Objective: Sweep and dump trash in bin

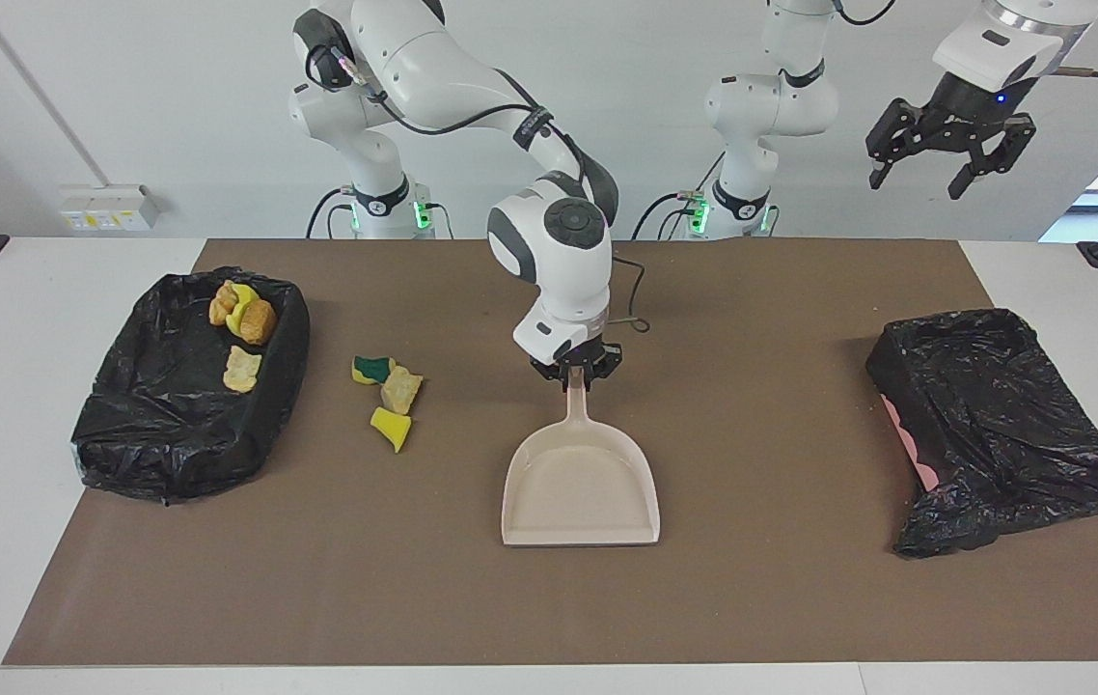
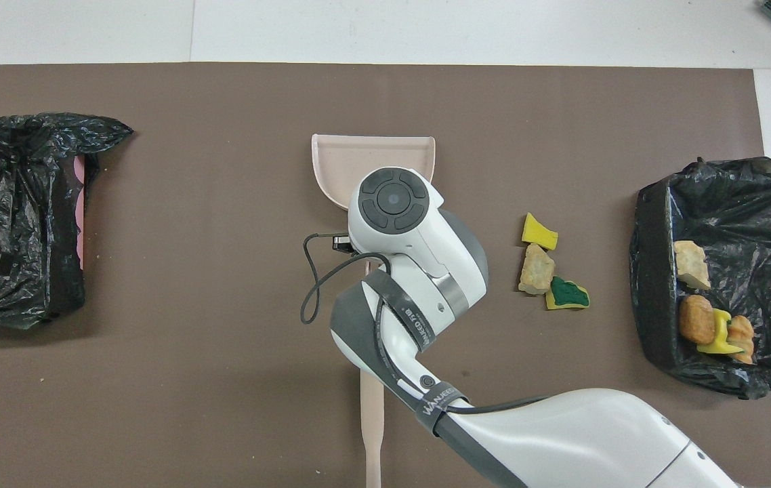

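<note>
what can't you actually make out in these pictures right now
- Brush: overhead view shows only its handle, the right arm covers the rest; the facing view hides it entirely.
- Right hand on the dustpan handle: covered by its own wrist from overhead.
- Left hand: outside the overhead view.

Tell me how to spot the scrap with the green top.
Find the open black bin at the right arm's end of the brown mat. Three scraps lie on the mat beside it. The green-topped sponge is the one nearest the robots; its neighbours are plain yellow and pale.
</note>
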### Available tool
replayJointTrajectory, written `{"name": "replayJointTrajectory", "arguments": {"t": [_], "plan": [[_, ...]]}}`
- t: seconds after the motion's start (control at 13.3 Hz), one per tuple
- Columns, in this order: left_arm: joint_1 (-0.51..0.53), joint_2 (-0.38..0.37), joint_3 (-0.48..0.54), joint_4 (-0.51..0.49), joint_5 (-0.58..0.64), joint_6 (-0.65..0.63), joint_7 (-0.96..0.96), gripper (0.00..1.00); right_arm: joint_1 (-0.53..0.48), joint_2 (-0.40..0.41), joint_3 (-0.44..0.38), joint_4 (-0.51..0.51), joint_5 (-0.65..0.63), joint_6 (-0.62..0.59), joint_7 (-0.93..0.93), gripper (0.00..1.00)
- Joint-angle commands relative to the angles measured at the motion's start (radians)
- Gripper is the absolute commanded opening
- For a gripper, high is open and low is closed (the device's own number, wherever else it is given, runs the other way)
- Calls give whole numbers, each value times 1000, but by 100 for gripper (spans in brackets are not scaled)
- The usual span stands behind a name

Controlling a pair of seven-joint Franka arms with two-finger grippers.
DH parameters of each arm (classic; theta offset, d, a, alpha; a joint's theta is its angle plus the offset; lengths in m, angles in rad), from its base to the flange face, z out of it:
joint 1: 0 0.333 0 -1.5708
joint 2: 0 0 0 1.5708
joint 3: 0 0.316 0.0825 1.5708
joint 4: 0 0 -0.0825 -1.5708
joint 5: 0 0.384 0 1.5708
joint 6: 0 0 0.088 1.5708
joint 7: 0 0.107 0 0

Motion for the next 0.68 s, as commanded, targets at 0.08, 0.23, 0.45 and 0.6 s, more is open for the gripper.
{"name": "replayJointTrajectory", "arguments": {"t": [0.08, 0.23, 0.45, 0.6], "plan": [[-6, -14, -5, -3, 1, -21, 4, 100, -6, 3, -1, 22, 5, -2, -2, 100], [-6, -17, -7, -9, 1, -20, 4, 100, -1, -32, -1, 8, 16, -16, -3, 100], [-6, -18, -7, -10, 1, -20, 4, 100, -42, -137, 1, -33, 33, -100, -2, 100], [-7, -17, -10, -10, 1, -15, 4, 100, -85, -203, -1, -27, 77, -182, -3, 100]]}}
